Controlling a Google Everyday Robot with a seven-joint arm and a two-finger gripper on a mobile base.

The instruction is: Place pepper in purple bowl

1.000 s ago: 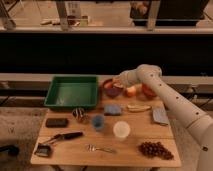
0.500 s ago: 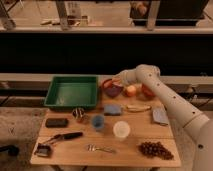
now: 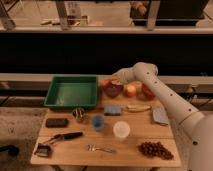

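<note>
The purple bowl (image 3: 113, 91) stands on the wooden table just right of the green tray. My gripper (image 3: 116, 80) is right over the bowl's back rim, with the arm (image 3: 150, 80) reaching in from the right. A small orange-red piece, the pepper (image 3: 105, 84), shows at the bowl's left rim, just left of the gripper. I cannot tell whether it is in the gripper, in the bowl or beside it.
The green tray (image 3: 72, 92) is at the back left. A round apple-like fruit (image 3: 130, 90) and an orange-red bowl (image 3: 147, 93) stand right of the purple bowl. In front lie a banana (image 3: 137, 107), a blue sponge (image 3: 113, 109), a blue cup (image 3: 98, 121), a white cup (image 3: 121, 129) and grapes (image 3: 154, 149).
The gripper has shifted slightly left over the purple bowl. Nothing else has moved.
</note>
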